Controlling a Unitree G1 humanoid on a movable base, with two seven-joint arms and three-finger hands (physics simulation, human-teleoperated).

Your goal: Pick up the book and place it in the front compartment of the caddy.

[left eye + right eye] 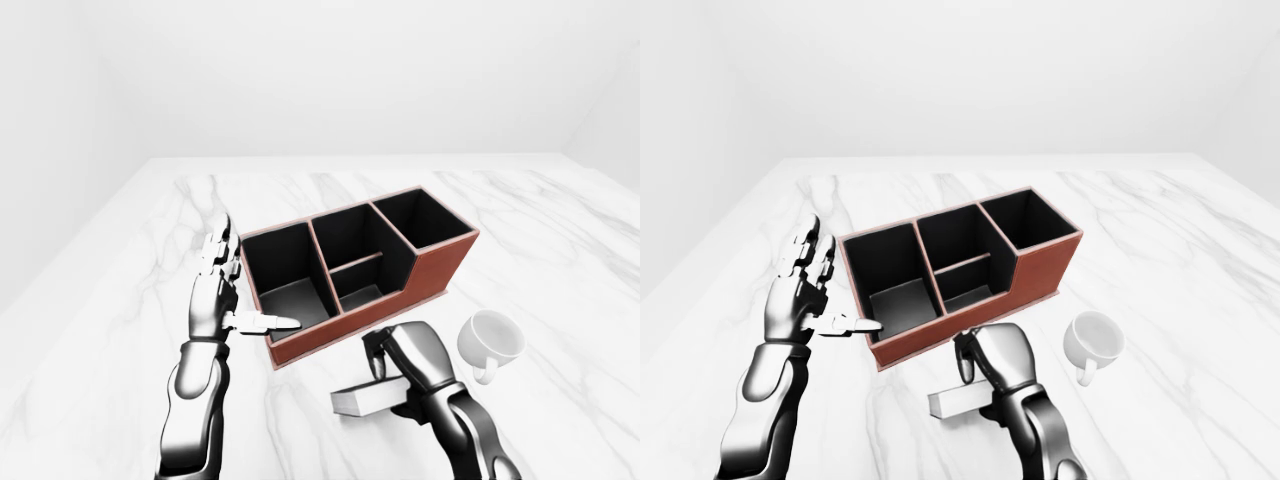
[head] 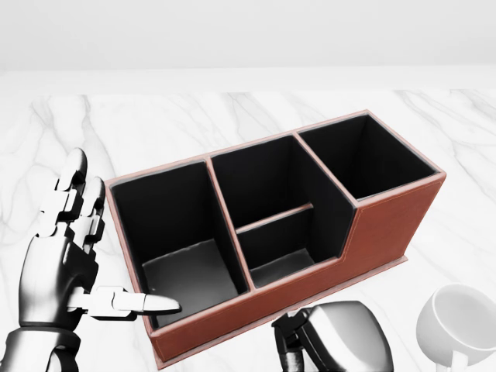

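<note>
White-veined marble tabletop (image 1: 560, 230) under everything. Red-brown leather caddy with black-lined compartments (image 2: 387, 225) sitting just above the right hand (image 1: 415, 358) in the left-eye view, low wall nearest it; low split cell in the middle, low cell to its left, tall cell to its right. Left hand (image 2: 58, 260) just beside caddy's left end, fingers close together and upright, thumb (image 2: 128, 302) poking across the corner rim, holding nothing. Right hand down over flat grey closed book (image 1: 365, 399) lying on the marble just below the caddy; fingers curled onto the book's right end, grip looks closed but underside contact hidden, so cannot tell how secure. White ceramic mug (image 1: 490, 342) standing upright, just right of the right hand, apart from it.

Risks, judged from here:
- Grab at one end only, long free end to the left of the hand: likely droop or slip on lift.
- Book looks longer than the low middle cell is wide: jam on divider or rim unless tipped on edge.
- Short gap between hand and caddy wall: a low lift likely clips the rim and shoves the caddy.
- Left thumb over the rim: possible block or nudge.
- Mug close on the right: elbow swing could tip it.
</note>
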